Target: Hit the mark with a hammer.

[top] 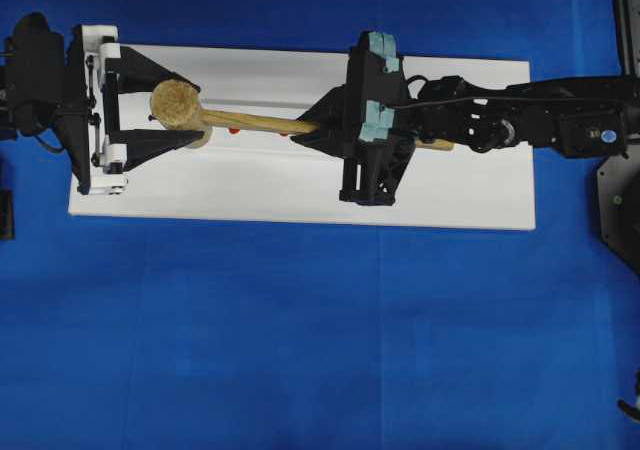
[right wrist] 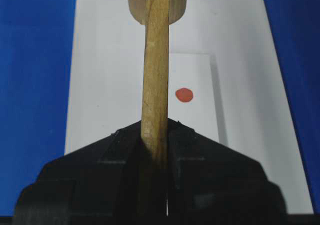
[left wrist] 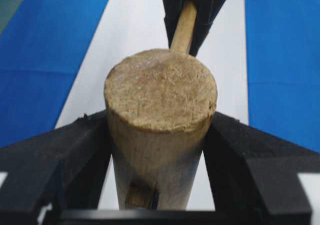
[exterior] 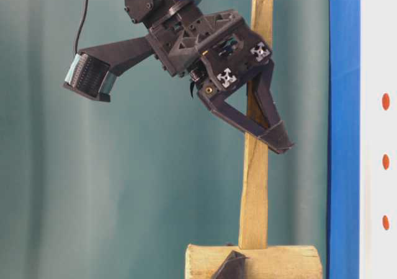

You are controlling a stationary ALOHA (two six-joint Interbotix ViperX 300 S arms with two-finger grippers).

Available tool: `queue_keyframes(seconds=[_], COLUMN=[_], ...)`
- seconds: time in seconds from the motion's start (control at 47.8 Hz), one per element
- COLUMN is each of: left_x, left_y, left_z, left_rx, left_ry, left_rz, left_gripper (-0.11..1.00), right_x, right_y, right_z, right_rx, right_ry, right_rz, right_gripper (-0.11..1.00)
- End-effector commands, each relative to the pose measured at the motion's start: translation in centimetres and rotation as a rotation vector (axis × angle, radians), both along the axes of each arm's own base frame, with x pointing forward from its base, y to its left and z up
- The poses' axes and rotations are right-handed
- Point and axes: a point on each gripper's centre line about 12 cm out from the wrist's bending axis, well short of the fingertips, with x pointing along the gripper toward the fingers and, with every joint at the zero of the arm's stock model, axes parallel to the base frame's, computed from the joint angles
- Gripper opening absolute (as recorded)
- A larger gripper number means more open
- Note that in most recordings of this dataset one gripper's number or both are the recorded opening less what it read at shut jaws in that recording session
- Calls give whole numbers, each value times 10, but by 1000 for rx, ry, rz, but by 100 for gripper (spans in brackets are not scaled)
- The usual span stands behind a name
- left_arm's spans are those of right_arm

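Note:
The hammer (top: 176,105) is a light-wood mallet lying lengthwise over the white board (top: 300,190). My left gripper (top: 197,108) flanks its thick head (left wrist: 160,90), and both black fingers (left wrist: 85,145) touch the head's sides. My right gripper (top: 305,130) is shut on the flat handle (right wrist: 155,75) about halfway along. A red mark (right wrist: 184,94) shows on the board just right of the handle. In the overhead view a red mark (top: 234,129) peeks out beneath the handle. The table-level view shows the handle (exterior: 254,192) rising from the head (exterior: 254,261), clamped by the right gripper (exterior: 276,142).
The white board rests on a blue cloth (top: 300,350) that stretches out on all sides. Three red dots (exterior: 386,162) run in a row along the board in the table-level view. The right arm (top: 530,115) reaches in from the right edge.

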Motion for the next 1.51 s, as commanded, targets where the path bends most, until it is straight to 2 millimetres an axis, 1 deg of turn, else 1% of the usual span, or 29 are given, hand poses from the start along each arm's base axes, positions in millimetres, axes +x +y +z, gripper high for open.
queue_keyframes(seconds=[0.0, 0.188, 0.251, 0.314, 0.523, 0.564, 0.585, 0.606, 0.69, 0.794, 1.004, 1.192, 1.338, 1.484], left_x=[3, 3, 2, 2, 2, 2, 2, 2, 2, 1, -2, -5, -6, -5], left_y=[0, 0, 0, 0, 0, 0, 0, 0, 0, 0, 2, 5, 3, 2], left_z=[13, 12, 12, 12, 13, 13, 13, 13, 13, 16, 15, 12, 9, 10], left_rx=[9, -2, -3, -4, -33, -50, -62, -72, -146, -294, -694, -992, -1126, -1155], left_ry=[-41, -41, -42, -42, -45, -45, -45, -46, -51, -65, -106, -131, -124, -125], left_rz=[-3, 0, 1, 2, 10, 14, 18, 20, 41, 81, 205, 311, 361, 365], left_gripper=[49, 49, 49, 49, 49, 49, 49, 49, 49, 49, 49, 49, 49, 49], right_x=[2, 2, 2, 2, 1, 1, 1, 1, -1, -1, 0, 0, 1, 6], right_y=[2, 2, 2, 2, 3, 3, 4, 4, 5, 6, 9, 10, 10, 10], right_z=[16, 16, 16, 16, 18, 18, 19, 20, 25, 30, 32, 33, 31, 25], right_rx=[-4, -2, -1, 1, -4, -9, -9, -10, -24, -43, -70, -83, -105, -130], right_ry=[-42, -38, -41, -41, -47, -53, -57, -61, -79, -92, -101, -100, -96, -79], right_rz=[6, 7, 6, 3, 7, 4, 3, 2, 3, 13, 33, 42, 56, 73], right_gripper=[2, 2, 9, 22, 83, 91, 93, 94, 89, 89, 89, 89, 89, 89])
